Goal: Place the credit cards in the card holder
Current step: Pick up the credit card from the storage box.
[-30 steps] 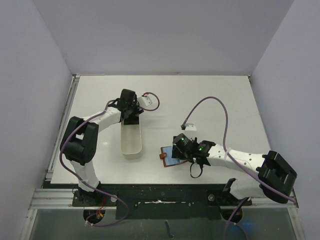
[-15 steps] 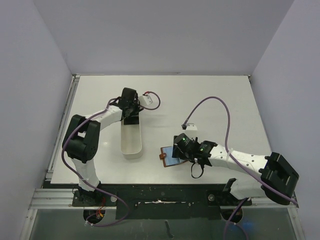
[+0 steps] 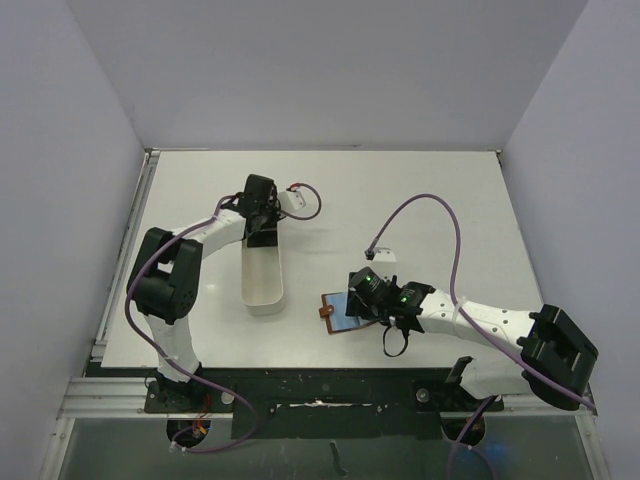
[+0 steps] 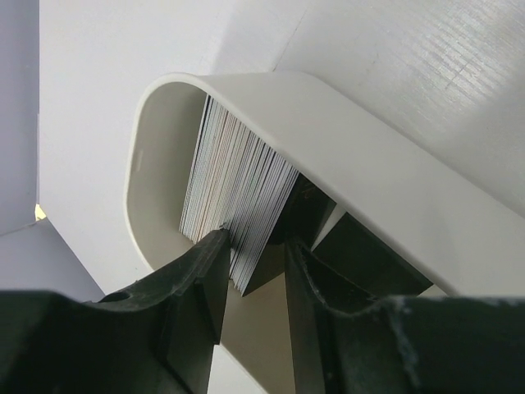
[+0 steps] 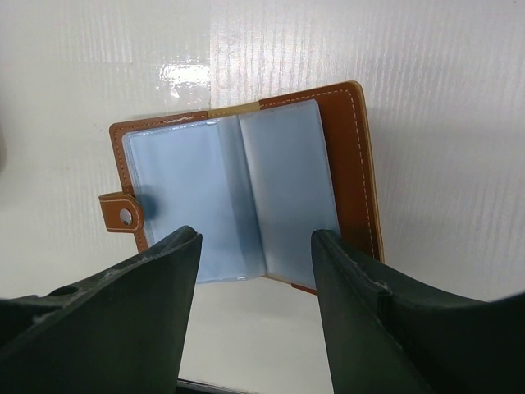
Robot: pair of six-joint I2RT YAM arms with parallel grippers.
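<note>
The long white oval tray [image 3: 263, 275] lies on the left half of the desk [image 3: 450, 190], its length running from the back edge toward the front edge; in its back end the credit cards [image 4: 238, 197] stand on edge, packed tightly in one row, with pale edges showing and some dark ones beside them. The card holder [image 5: 238, 197] lies open and flat near the front edge, right of the tray, with its pale blue pockets facing up and its tab to the left. The left end effector [image 4: 256, 246] reaches into the tray; its fingers stand a little apart with the end of some cards between them; whether they press on the cards I cannot tell. The right end effector [image 5: 254, 238] hangs over the card holder with jaws wide apart, holding nothing.
</note>
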